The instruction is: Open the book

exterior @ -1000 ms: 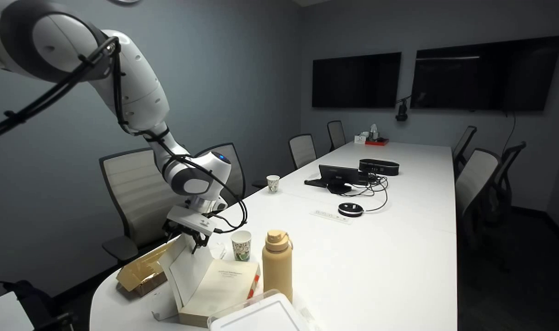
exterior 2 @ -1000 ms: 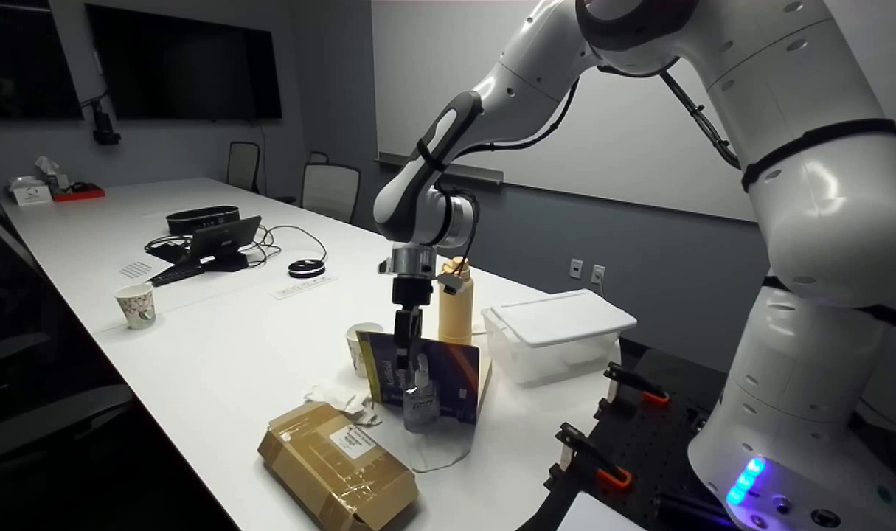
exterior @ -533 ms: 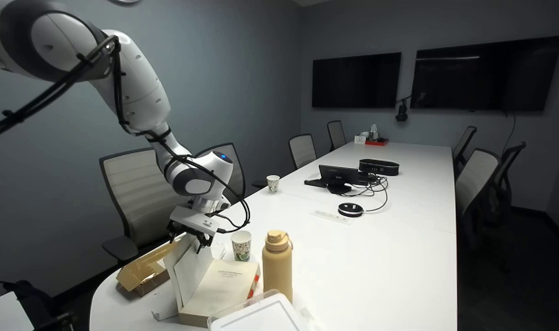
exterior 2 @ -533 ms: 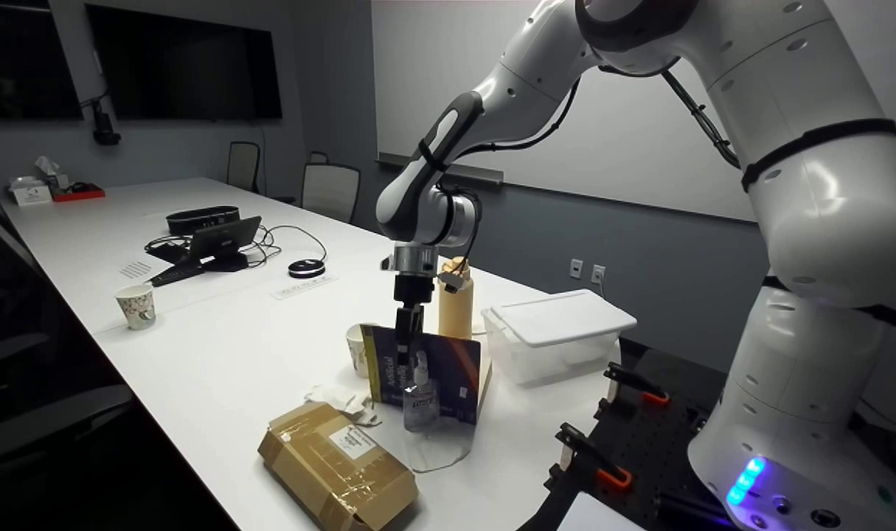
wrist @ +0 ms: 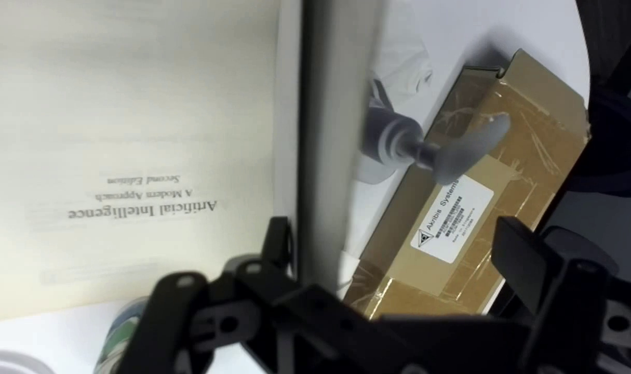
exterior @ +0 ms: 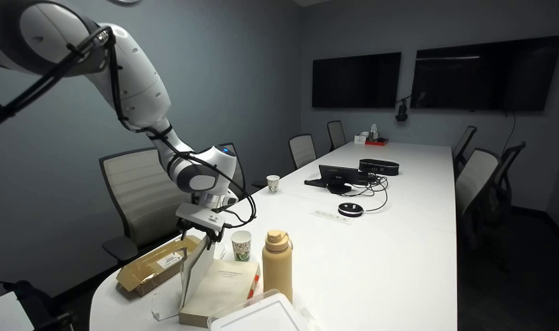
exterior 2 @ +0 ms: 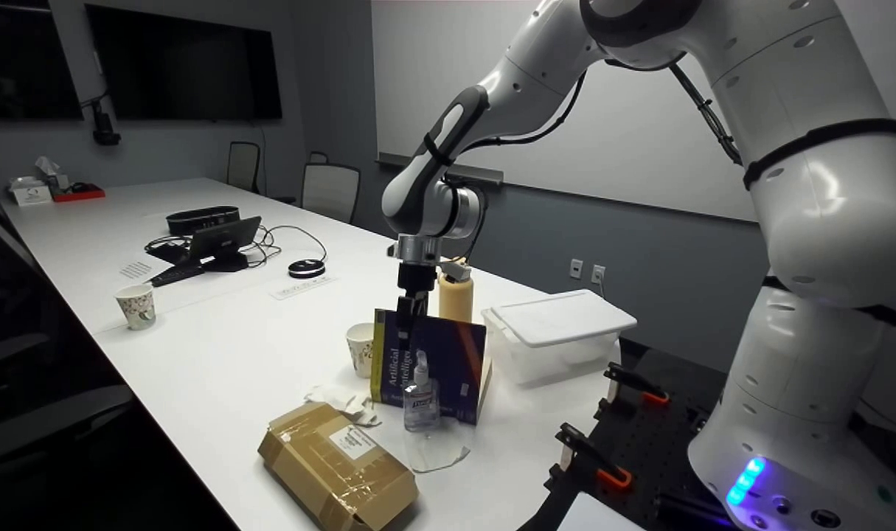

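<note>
In an exterior view, the box (exterior: 157,269) lay on the table (exterior: 376,257), left of the gripper (exterior: 196,243). The gripper's two fingers (wrist: 523,262) were wide apart, and the cover (exterior 2: 449,360) stood up almost straight between them, just beside one finger. It was hard to tell if they touched. The rest of the book (exterior: 219,287) lay under the gripper and to its right, part way open, with its pages flat. Farther right of the gripper came a cup (exterior: 241,247), then a tub (exterior: 263,317) low down, then a bottle (exterior: 277,270).
</note>
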You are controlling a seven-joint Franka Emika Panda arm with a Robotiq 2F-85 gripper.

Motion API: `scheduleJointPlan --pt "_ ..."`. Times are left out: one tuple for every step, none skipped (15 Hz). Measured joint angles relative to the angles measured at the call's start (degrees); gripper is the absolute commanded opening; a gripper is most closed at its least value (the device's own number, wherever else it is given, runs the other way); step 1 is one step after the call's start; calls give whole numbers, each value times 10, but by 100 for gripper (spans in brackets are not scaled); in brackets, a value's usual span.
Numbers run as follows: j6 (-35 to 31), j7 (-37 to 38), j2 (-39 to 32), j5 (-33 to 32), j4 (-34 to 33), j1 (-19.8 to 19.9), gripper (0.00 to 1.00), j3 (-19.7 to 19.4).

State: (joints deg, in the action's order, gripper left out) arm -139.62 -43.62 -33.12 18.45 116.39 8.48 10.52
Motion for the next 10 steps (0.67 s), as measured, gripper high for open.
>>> scheduleJointPlan --pt "-1 10 3 -6 0 0 100 -4" --pt "-1 20 6 -13 0 0 100 -9" --pt "-1 31 8 -21 0 0 100 -14" --pt "-2 42 10 -27 1 0 100 -18" --pt "-2 51 12 -33 1 0 100 -23" --pt "-3 60 14 -39 1 0 100 -28" --pt "-5 70 15 -45 1 0 100 -32" --pt "-8 79 16 -50 2 0 100 -37" --pt "-14 88 17 -55 4 0 100 -41" --pt "-19 99 19 -63 6 0 100 -44"
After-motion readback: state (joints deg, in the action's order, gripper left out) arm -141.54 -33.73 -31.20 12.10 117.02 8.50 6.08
